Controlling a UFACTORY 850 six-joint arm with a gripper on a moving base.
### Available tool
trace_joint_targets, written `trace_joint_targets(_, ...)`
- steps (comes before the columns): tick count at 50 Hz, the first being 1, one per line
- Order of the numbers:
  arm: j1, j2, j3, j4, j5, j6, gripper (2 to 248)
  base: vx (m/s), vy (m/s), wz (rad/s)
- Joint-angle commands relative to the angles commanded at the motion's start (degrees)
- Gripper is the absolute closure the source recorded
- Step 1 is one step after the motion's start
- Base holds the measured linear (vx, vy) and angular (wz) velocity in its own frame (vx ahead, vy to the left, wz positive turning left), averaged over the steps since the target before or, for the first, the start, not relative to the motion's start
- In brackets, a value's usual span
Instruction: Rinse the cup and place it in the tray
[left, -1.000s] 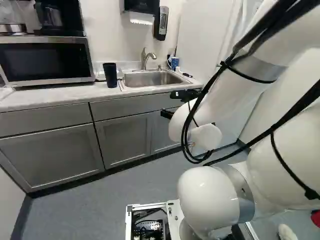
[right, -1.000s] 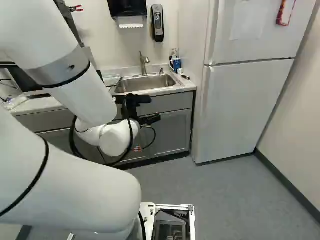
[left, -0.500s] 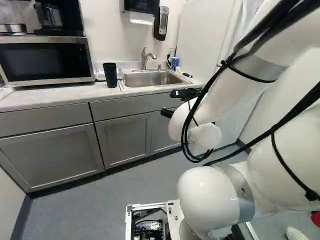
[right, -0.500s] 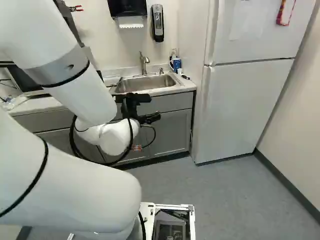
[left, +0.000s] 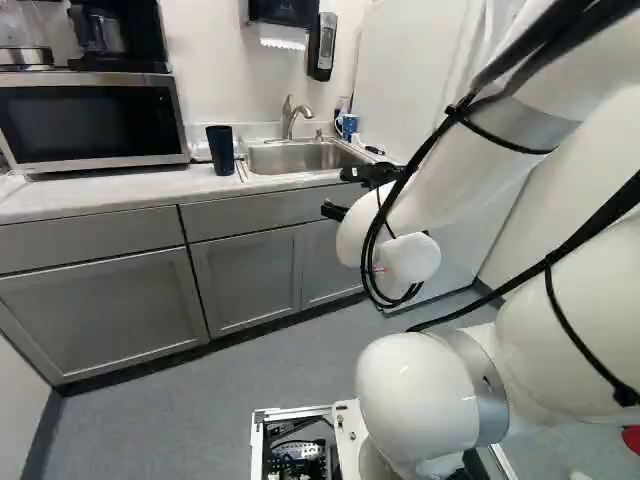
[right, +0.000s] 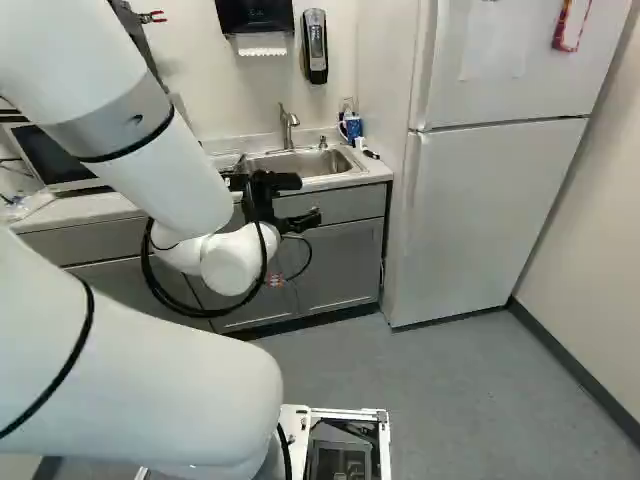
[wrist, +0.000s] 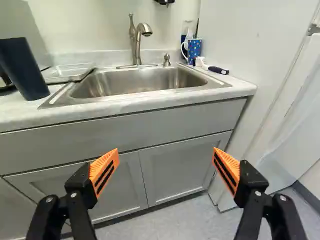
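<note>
Countertop (wrist: 20, 114) held dark cup (wrist: 22, 67), tray (wrist: 66, 74); gripper (wrist: 166, 150) stood wide, empty; rinsing, placing both apparently left undone.

A microwave (left: 90, 122) sat on the counter (left: 110, 192), at the left of the left base view, with a coffee maker (left: 103, 32) on top. Mounted on the wall were a paper towel dispenser (right: 255, 15), paper protruding beneath, and, just beside it, a soap dispenser (right: 316, 45). A dotted blue mug (wrist: 195, 50) stood upright near a dark-handled brush (wrist: 218, 70). A white refrigerator (right: 490, 210) stood at the counter's end. Grey cabinets (left: 105, 310) were closed.
</note>
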Motion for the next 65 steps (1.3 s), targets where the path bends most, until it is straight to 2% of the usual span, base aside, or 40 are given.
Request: trace_joint_targets(65, 0.0, 1.2, -7.88, 0.0, 0.0, 0.0, 3, 0.0, 0.0, 0.0)
